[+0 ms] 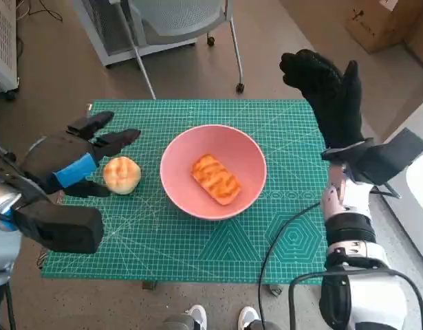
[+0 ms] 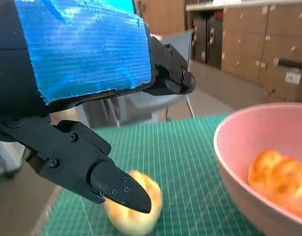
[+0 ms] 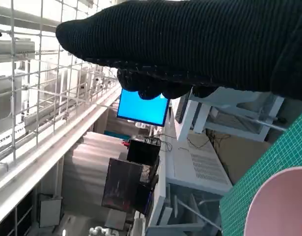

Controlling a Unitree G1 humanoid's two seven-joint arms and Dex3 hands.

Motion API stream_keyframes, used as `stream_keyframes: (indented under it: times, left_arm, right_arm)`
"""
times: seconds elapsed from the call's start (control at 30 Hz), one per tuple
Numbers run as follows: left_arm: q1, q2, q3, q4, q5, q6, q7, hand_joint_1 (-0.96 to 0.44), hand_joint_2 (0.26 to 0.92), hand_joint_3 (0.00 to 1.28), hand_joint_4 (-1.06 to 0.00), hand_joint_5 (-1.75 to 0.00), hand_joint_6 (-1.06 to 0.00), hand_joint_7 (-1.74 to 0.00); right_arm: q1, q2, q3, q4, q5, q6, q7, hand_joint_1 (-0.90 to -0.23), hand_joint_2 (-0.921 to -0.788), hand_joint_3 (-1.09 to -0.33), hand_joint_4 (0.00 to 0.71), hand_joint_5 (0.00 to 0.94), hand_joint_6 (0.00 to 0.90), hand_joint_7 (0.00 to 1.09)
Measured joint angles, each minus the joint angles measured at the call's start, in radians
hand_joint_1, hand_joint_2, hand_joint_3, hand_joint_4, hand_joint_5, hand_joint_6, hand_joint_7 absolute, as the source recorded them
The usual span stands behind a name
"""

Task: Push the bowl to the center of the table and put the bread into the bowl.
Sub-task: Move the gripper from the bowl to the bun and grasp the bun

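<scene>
My left hand (image 1: 67, 165) is open beside the bun (image 1: 122, 174); I should close gently around it, then lift into the bowl (image 1: 249, 148). Right hand (image 1: 328, 93) open, raised clear.

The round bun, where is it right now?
In the head view the round bun sits on the green mat, between the left hand and the pink bowl.

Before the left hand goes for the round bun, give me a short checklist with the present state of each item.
1. Pink bowl near the middle of the green cutting mat: ok.
2. Striped oblong bread already inside the bowl: ok.
3. Round pale bun in the bowl: not ok, it lies on the mat beside the bowl.
4. Left hand free, fingers spread around the bun: ok.
5. Left hand touching the bun: cannot tell.
6. Right hand raised, open, away from the bowl: ok.
</scene>
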Motion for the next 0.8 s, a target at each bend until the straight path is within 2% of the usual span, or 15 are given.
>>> stream_keyframes:
  times: [0.27, 0.8]
  left_arm:
    - [-0.070, -0.035, -0.074, 0.154, 0.041, -0.002, 0.044, -0.39, 0.715, 0.00, -0.16, 0.00, -0.36, 0.00]
    - [-0.271, -0.134, -0.241, 0.581, 0.137, 0.060, 0.091, -0.31, 0.731, 0.01, -0.09, 0.00, -0.25, 0.00]
  right_arm:
    - [-0.001, -0.003, -0.008, -0.001, 0.003, 0.007, 0.015, -0.661, -0.921, -0.664, 0.205, 0.005, 0.350, 0.00]
    - [0.000, -0.011, -0.026, -0.018, 0.006, 0.017, 0.025, -0.659, -0.921, -0.661, 0.207, 0.003, 0.350, 0.00]
